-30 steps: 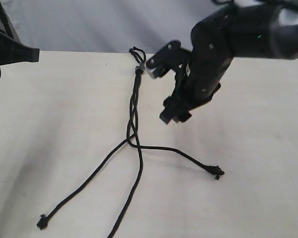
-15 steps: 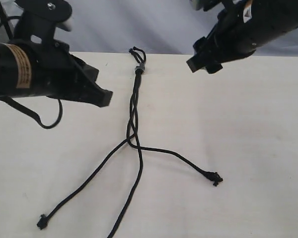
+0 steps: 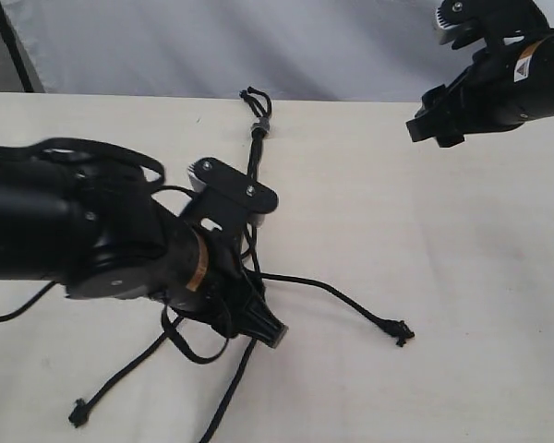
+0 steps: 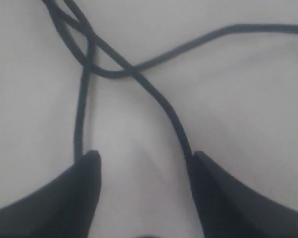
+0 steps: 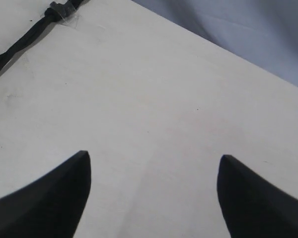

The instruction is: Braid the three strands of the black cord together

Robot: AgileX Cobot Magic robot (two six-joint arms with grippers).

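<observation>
Cord fanned out on pale table, both grippers spread and empty

The thin matte black cord [image 3: 255, 152] lies on the pale matte table [image 3: 462, 277]. Its short loops [image 3: 252, 94] and small grey band [image 3: 258, 127] sit near the far edge, in front of a blue-grey cloth backdrop [image 3: 258, 46]. Below the band the cord passes under the bulky black left arm, which hides the stretch where the three strands [image 4: 131, 72] part.

In the exterior view one strand [image 3: 342, 293] runs off to the right and ends in a knotted frayed tip [image 3: 402, 329]. Another [image 3: 120, 374] slants to the lower left and ends in its own knot [image 3: 78, 413]. The third [image 3: 226, 401] drops straight out of the bottom of the view.

The left gripper [image 3: 270, 334] is low over the table, just past the crossing. In its wrist view the dark fingers [image 4: 74, 193] stand wide apart with only bare table between them. One strand [image 4: 79, 119] runs to the tip of one finger and a second [image 4: 169, 111] to the inner edge of the other. Whether either strand touches a finger cannot be told. Nothing is pinched.

The right gripper [image 3: 434, 127] hangs well apart from the cord, above the far right of the table. Its fingers [image 5: 49, 198] are also spread over bare surface and hold nothing. The banded end of the cord shows only at the corner of that wrist view.
</observation>
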